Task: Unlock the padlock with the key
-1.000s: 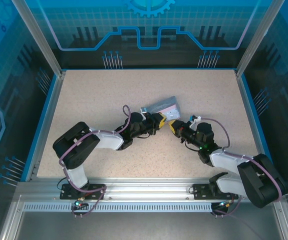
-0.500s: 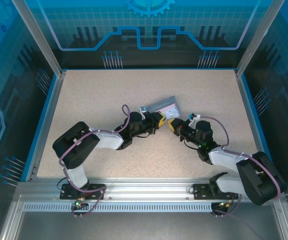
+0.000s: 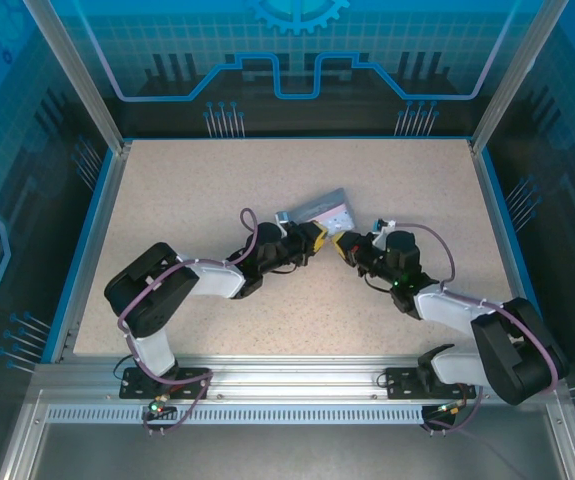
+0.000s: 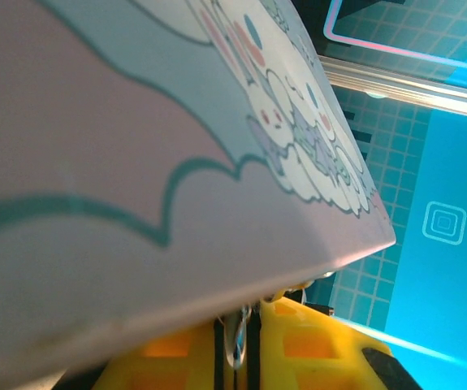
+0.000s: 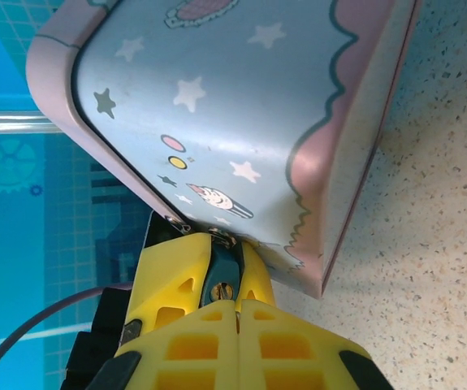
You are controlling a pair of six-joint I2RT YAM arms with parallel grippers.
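The pale-blue tin (image 3: 325, 210) with pink edges lies mid-table, and both grippers meet at its near edge. My left gripper (image 3: 319, 240) is shut on the tiny dark padlock (image 5: 223, 272), which hangs at the tin's latch with its brass keyhole facing my right gripper. In the left wrist view the tin (image 4: 136, 122) looms above my left gripper (image 4: 237, 349), whose pads pinch a thin shiny metal part. My right gripper (image 5: 237, 307) is shut just in front of the keyhole. The key (image 5: 237, 303) is a bare sliver in the seam of its fingertips.
The speckled beige table (image 3: 217, 180) is ringed by a blue rim and aluminium posts. The tin (image 5: 241, 106) rests tilted on the table, its pink side close to the right gripper. Both arms stretch low across the near half of the table.
My right gripper has shifted only slightly, staying close to the left gripper and the padlock. The tin has shifted slightly left. The left gripper has barely moved.
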